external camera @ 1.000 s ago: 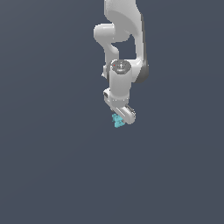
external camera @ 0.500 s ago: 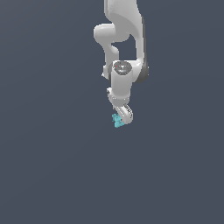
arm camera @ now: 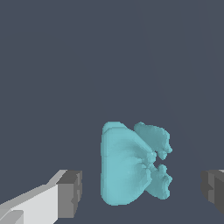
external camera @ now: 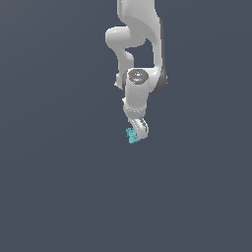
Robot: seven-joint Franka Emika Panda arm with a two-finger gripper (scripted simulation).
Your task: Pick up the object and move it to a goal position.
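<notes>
Object: small lumpy cyan-turquoise piece (arm camera: pixel 133 164) | position: between finger pads (arm camera: pixel 70 194) of white-grey end effector (external camera: pixel 136 132), untouched | end effector: released | long axis: crosswise to closing line

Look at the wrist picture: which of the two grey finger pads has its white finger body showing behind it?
The grey pad nearer the flat smooth side of the lumpy cyan object. The other pad, facing the object's knobbly side, is cut off at the frame's edge.
</notes>
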